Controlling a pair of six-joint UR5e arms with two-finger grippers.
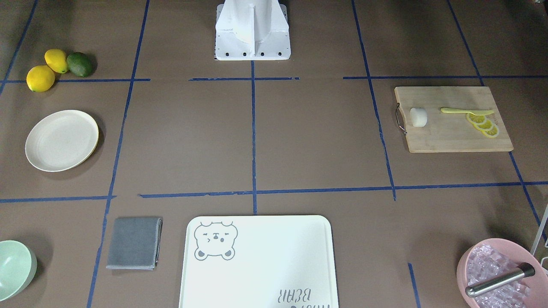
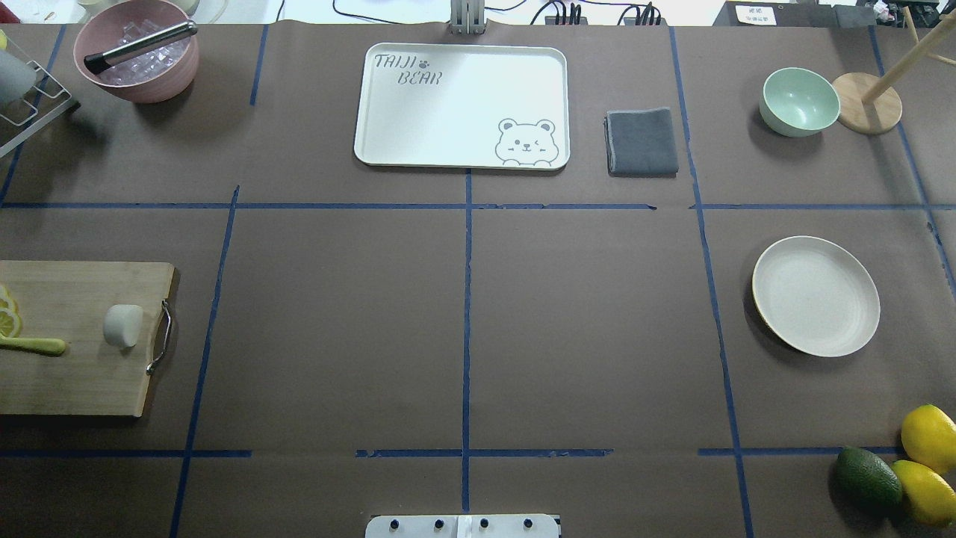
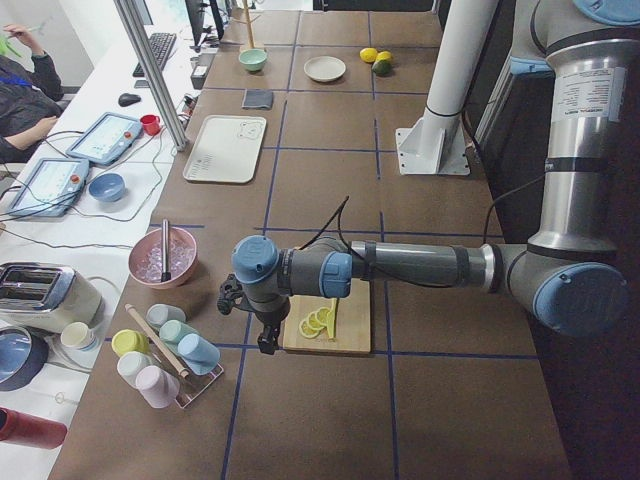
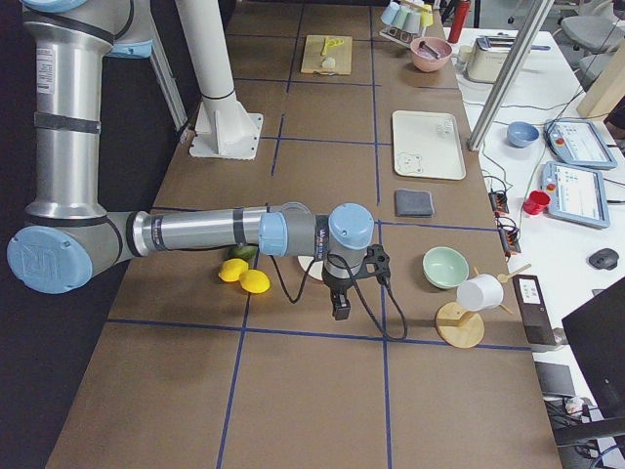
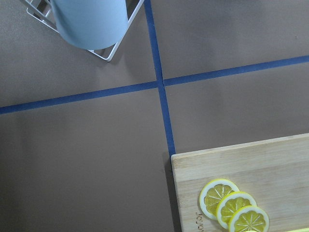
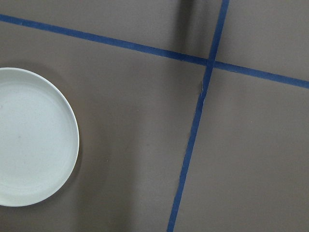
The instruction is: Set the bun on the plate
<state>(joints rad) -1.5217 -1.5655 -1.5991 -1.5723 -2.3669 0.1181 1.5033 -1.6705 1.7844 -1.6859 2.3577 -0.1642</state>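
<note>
The bun [image 1: 418,117], a small white lump, lies on the wooden cutting board [image 1: 454,137] near its metal handle; from overhead the bun [image 2: 123,325] is at the far left. The empty cream plate [image 2: 815,295] sits on the table's right side, and its edge also shows in the right wrist view [image 6: 29,135]. My left gripper [image 3: 266,342] hangs above the table just past the board's outer end, away from the bun. My right gripper [image 4: 340,311] hovers beside the plate. Both are open.
Lemon slices [image 1: 483,125] and a yellow-green knife [image 1: 466,111] share the board. Two lemons and an avocado [image 2: 868,478] lie near the plate. Further off are a mint bowl [image 2: 799,101], grey cloth [image 2: 641,142], bear tray [image 2: 388,142], pink ice bowl [image 2: 160,86] and cup rack [image 3: 165,350].
</note>
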